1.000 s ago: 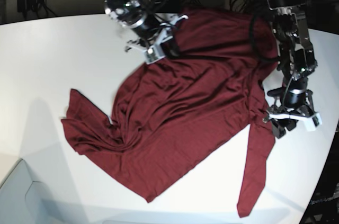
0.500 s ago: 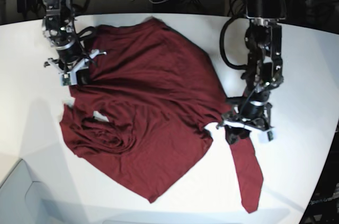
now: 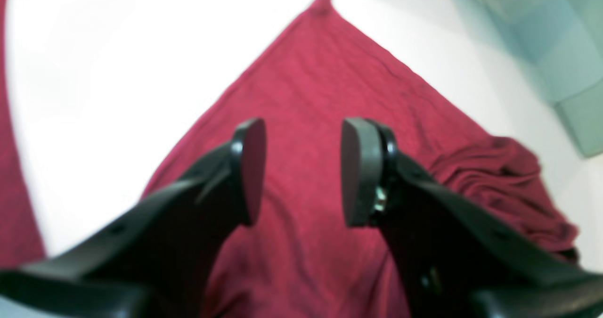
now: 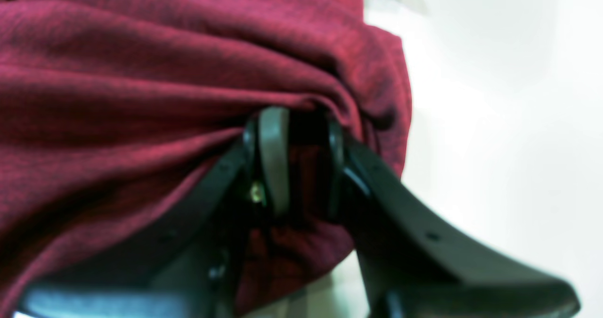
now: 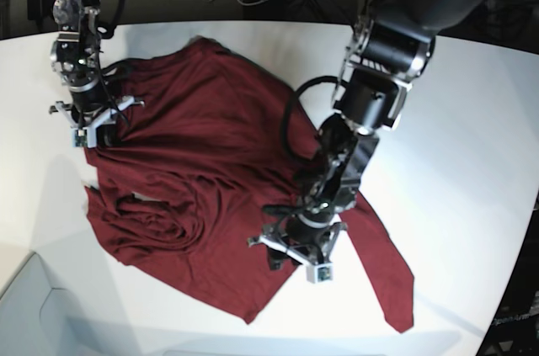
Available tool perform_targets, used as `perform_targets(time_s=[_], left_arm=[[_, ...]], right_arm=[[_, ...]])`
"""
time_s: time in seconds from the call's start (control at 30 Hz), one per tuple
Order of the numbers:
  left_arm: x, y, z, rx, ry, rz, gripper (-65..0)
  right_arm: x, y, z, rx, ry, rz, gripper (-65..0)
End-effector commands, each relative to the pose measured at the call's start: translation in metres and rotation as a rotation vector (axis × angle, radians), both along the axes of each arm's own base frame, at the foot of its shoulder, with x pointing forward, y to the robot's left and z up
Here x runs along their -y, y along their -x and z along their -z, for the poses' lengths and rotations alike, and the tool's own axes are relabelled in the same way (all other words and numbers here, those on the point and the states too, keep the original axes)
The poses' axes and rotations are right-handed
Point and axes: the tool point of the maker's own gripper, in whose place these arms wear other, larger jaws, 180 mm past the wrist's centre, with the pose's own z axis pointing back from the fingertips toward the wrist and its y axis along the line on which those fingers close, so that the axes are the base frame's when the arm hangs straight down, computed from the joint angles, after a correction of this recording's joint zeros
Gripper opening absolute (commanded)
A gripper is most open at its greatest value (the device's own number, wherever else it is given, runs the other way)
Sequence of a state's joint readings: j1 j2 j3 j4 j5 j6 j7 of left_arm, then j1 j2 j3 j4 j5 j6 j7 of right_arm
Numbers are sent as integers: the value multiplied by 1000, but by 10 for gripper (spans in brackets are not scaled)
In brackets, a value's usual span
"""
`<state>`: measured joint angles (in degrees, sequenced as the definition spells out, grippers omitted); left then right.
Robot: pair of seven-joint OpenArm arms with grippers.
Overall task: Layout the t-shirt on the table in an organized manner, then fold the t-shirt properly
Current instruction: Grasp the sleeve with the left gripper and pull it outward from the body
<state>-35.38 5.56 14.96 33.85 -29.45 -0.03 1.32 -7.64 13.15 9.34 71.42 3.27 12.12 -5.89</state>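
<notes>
Nearest the camera, the left end effector [image 5: 296, 253] hovers with jaws spread over the maroon t-shirt [image 5: 210, 179], gripping nothing, while the garment sprawls rumpled across the white bench [image 5: 472, 137]; farther back, the right end effector [image 5: 91, 124] pinches a bunched fold at the shirt's edge.
</notes>
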Motion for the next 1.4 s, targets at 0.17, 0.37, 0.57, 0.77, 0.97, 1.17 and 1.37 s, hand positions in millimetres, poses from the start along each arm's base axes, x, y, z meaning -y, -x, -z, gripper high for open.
perform_targets(time_s=[0.17, 0.37, 0.57, 0.77, 0.97, 1.17, 1.37], left_arm=[[-6, -16, 5, 60, -112, -16, -394], [-43, -8, 31, 15, -188, -42, -394], [-96, 13, 65, -54, -254, -86, -394], [-135, 49, 108, -195, -307, -96, -394], [-160, 85, 136, -250, -337, -103, -394], [-182, 122, 148, -244, -351, -96, -394], [-173, 163, 153, -293, -335, -13, -394]], right_arm=[[12, 40, 42, -253, 56, 20, -550], [12, 38, 40, -247, 57, 19, -550], [21, 28, 33, -229, 73, 22, -550], [36, 18, 23, -210, 108, 23, -550], [59, -7, 9, -184, 144, 40, -549], [95, -26, 8, -210, 164, 93, -550], [106, -51, -9, -171, 169, 112, -550]])
